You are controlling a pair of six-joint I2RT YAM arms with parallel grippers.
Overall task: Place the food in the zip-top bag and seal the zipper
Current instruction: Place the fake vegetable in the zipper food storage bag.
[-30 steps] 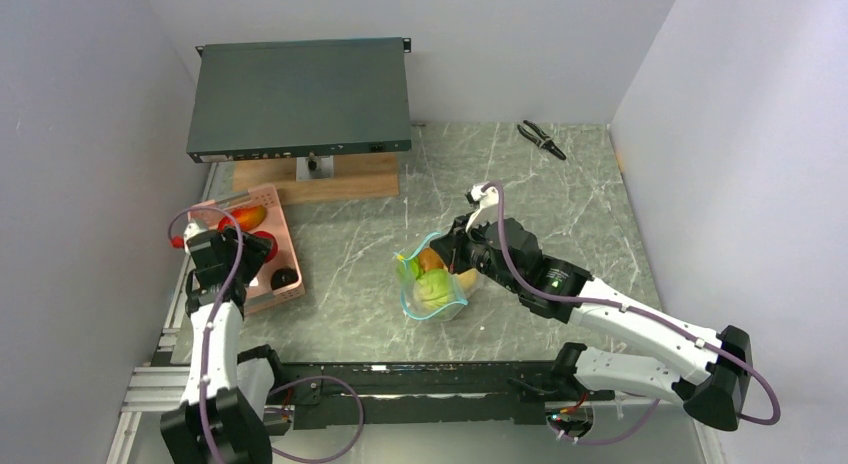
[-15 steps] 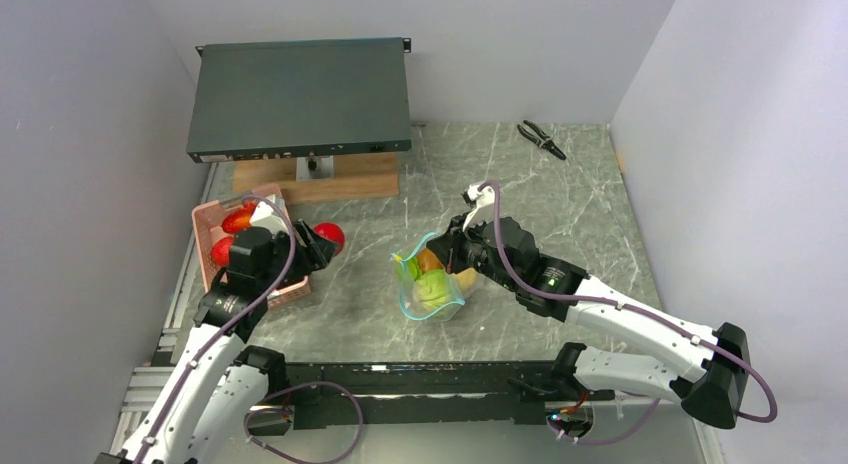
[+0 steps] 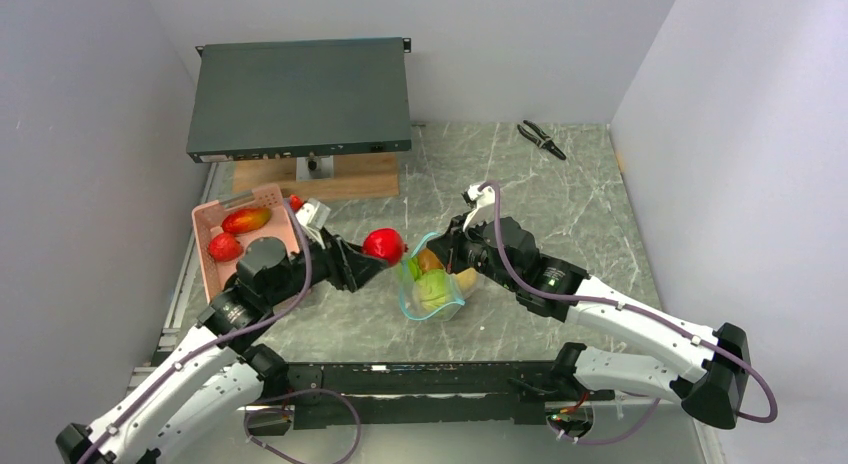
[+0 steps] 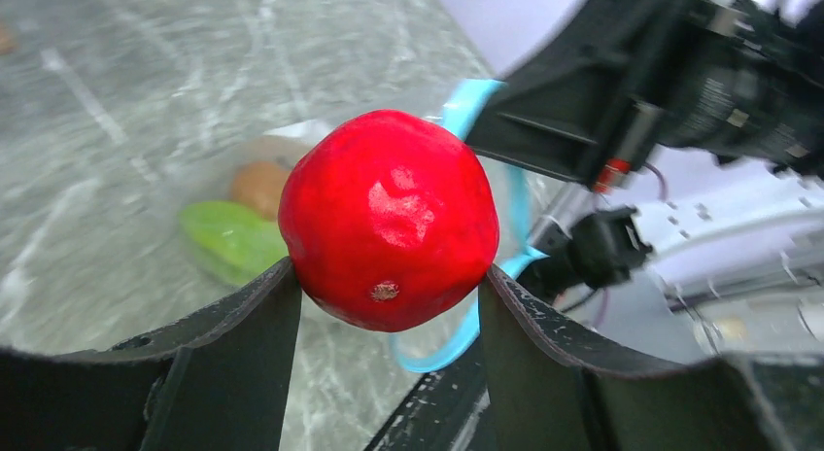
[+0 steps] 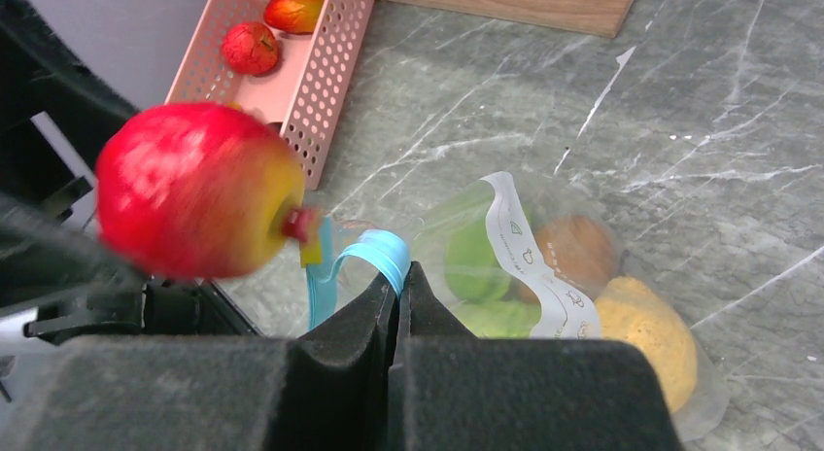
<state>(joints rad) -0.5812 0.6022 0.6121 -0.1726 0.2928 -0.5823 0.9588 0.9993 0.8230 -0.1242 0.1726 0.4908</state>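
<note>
My left gripper (image 3: pixel 376 256) is shut on a red pomegranate (image 3: pixel 383 245) (image 4: pixel 389 218), carried in the air just left of the zip-top bag's mouth. The clear zip-top bag (image 3: pixel 432 287) lies mid-table with green, orange and yellow food (image 5: pixel 505 276) inside. Its teal-blue zipper (image 5: pixel 374 252) stands up in a loop. My right gripper (image 5: pixel 398 276) is shut on that zipper edge and holds the mouth up. Two more red pieces of food (image 3: pixel 236 232) lie in the pink basket (image 3: pixel 213 267).
A dark flat equipment box (image 3: pixel 300 99) sits on a wooden block (image 3: pixel 320 179) at the back left. Black pliers (image 3: pixel 541 139) lie at the back right. White walls close in both sides.
My left arm has lifted the red pomegranate out of the pink basket and swung it right, up to the bag's mouth. My right gripper has stayed still on the zipper.
</note>
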